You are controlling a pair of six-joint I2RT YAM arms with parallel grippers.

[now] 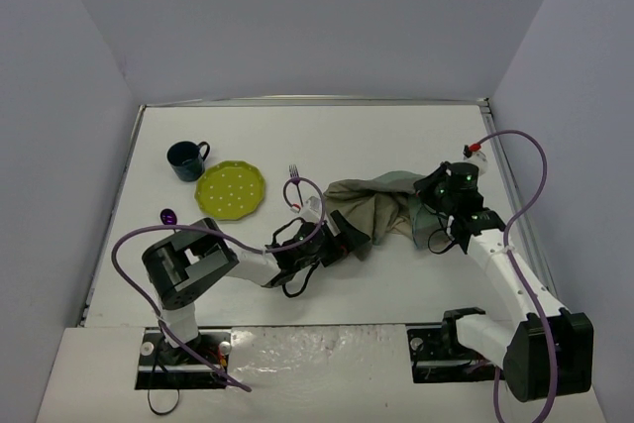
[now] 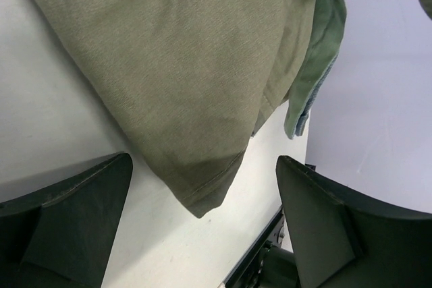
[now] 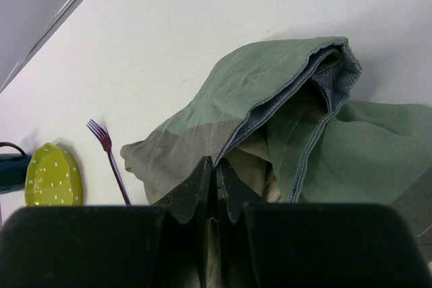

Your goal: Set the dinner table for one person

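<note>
Spanning the scene beneath both arms, the white counter (image 1: 396, 136) looks rigid and slick, so the limp placemat (image 1: 369, 207) bunched right of centre should slide; grip its hems. The right end effector (image 3: 216, 183) pinches a fold; the left end effector (image 2: 202, 227) gapes, released, either side of a corner.

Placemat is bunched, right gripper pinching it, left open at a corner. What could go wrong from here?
1. The left gripper is open astride a flat corner of the placemat; closing may miss the thin cloth.
2. The right gripper pinches a fold, so pulling may leave layers doubled.
3. The fork lies close beside the cloth; spreading could drag it.
</note>
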